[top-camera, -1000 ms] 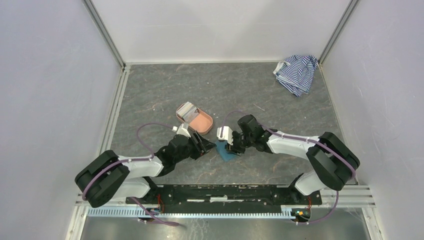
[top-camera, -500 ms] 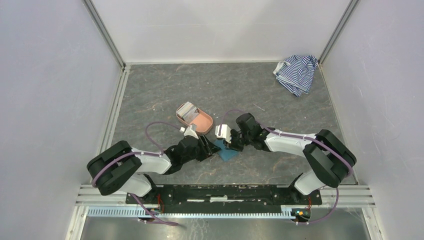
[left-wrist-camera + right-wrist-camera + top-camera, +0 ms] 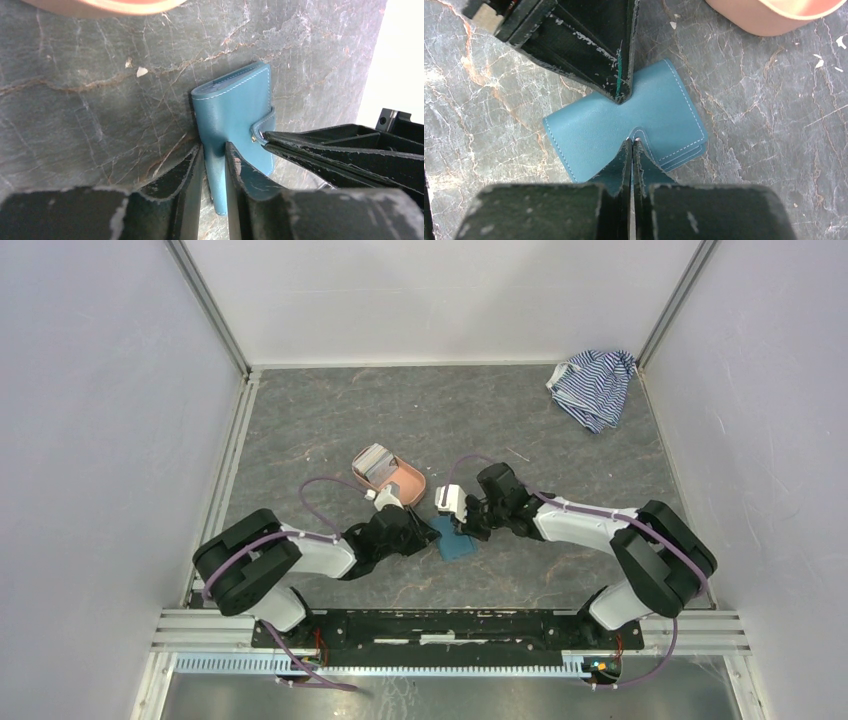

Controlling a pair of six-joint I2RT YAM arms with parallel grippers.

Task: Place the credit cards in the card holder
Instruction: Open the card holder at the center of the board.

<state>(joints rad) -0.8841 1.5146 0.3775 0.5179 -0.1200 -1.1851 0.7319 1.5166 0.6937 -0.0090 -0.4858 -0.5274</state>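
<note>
Wallet [image 3: 589, 130] lies flat and snapped shut on the grey stone-look table [image 3: 330, 420], mid-near, dead between both claws, its long axis roughly near-to-far and so crosswise to both. The left claw [image 3: 214, 150] pinches its left edge, and the right claw [image 3: 632, 142] is pressed together right at the snap tab, though whether it actually grips the tab can't be told. Cards [image 3: 374, 462] sit in the pink tray [image 3: 408, 485] just far-left of the wallet, nearer the left arm; striped cloth [image 3: 595, 385] is far right and well apart, with white walls all round.
</note>
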